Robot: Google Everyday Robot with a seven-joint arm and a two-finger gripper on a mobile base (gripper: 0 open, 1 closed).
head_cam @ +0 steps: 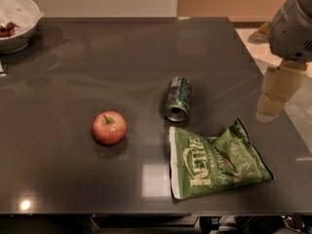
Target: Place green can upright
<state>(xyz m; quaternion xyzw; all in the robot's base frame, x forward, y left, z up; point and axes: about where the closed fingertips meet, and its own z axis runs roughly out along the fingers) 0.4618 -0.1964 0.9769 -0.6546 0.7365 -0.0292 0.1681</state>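
The green can [178,99] lies on its side near the middle of the dark table [73,57], its silver end facing the front edge. My gripper [274,101] hangs at the right side of the view, above the table's right edge and well to the right of the can. It holds nothing that shows.
A red apple [109,127] sits left of the can. A flat green chip bag [214,162] lies just in front of and right of the can. A white bowl [14,21] with food stands at the far left corner.
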